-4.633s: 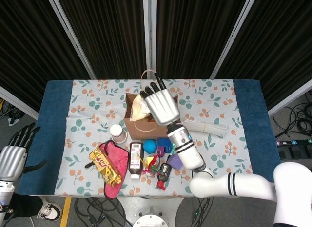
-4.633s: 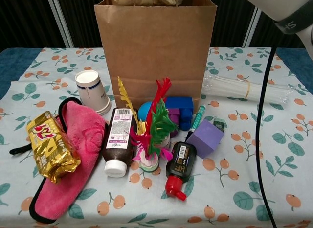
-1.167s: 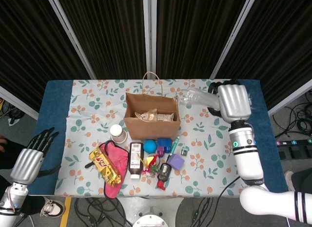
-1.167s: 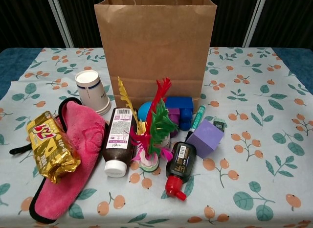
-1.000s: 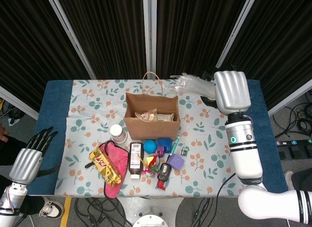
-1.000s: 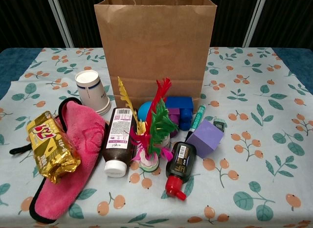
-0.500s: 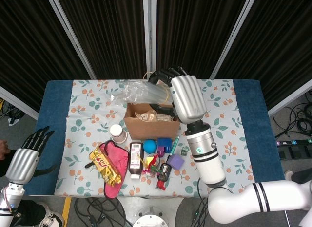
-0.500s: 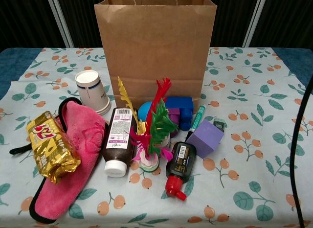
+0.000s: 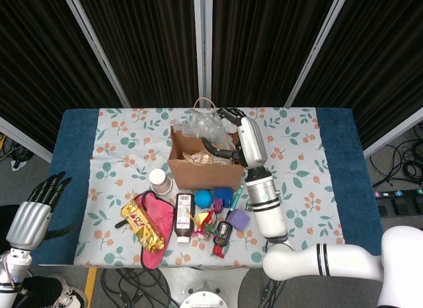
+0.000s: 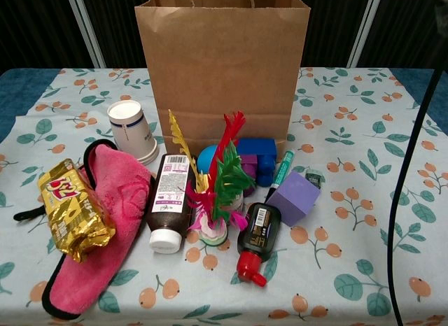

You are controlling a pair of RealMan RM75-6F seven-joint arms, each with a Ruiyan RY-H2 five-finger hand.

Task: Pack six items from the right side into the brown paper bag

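My right hand (image 9: 243,139) sits at frame center over the brown paper bag (image 9: 205,168), fingers closed around a clear plastic packet (image 9: 201,127) at the bag's open mouth. My left hand (image 9: 31,212), lower left off the counter (image 9: 301,182), holds nothing, fingers extended. A purple block (image 10: 292,198) lies before the bag.

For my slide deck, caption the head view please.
Right hand holds a clear plastic packet over the brown paper bag.

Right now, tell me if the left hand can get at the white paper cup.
Probably not: the left hand hangs off the table's left edge, apart from the white paper cup, though nothing blocks the way.
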